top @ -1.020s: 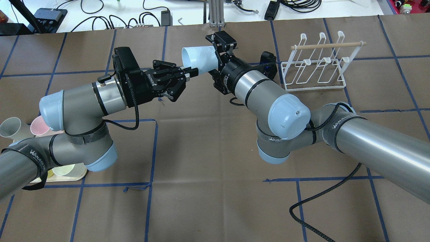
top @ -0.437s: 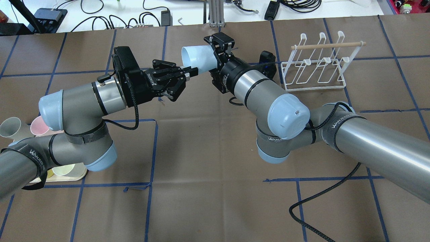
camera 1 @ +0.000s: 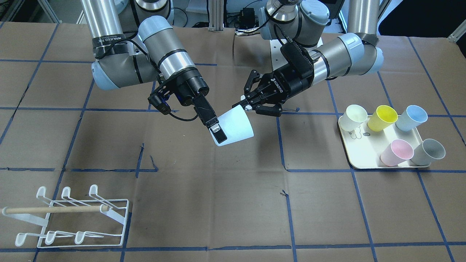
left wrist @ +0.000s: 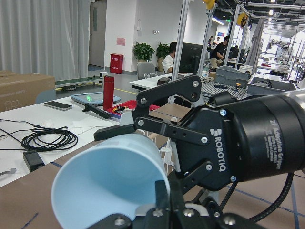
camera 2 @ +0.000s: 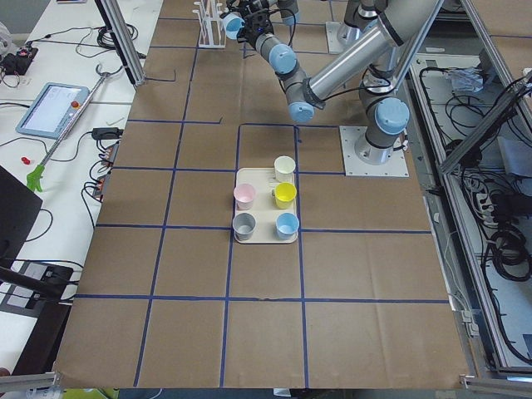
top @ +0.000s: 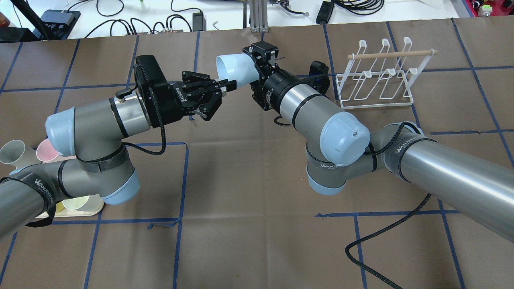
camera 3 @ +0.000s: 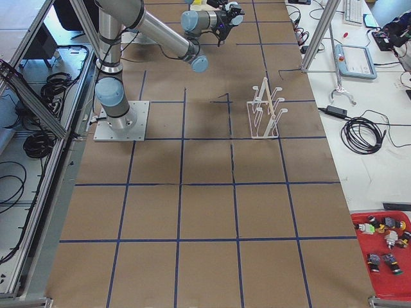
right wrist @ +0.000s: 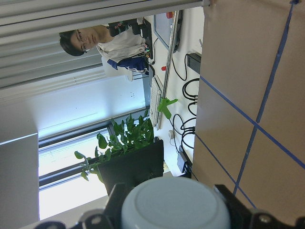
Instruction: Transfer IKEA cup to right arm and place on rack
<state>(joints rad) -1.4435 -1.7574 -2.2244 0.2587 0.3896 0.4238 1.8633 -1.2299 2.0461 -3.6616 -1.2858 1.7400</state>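
At my far left the tray (camera 1: 367, 162) sits on the counter (top: 249, 180), carrying five other cups (camera 1: 397, 152); from overhead my left arm (top: 92, 128) partly hides it. That arm is bent at the elbow and reaches forward and inward, its wrist nearly level and well above the counter. My left jaws are pinched on the rim of the pale blue cup (top: 237, 69), their tips nearly together. The cup hangs in mid-air between my two wrists. It lies on its side, mouth toward my left and base toward my right. My right arm (top: 309, 110) folds at the elbow and points its wrist forward and left at the cup. My right jaws straddle the base end, one finger (camera 1: 218, 134) lying along the cup's wall; I cannot tell whether they press it. Farther right the rack (top: 377, 90) stands on the counter, well apart from the cup.
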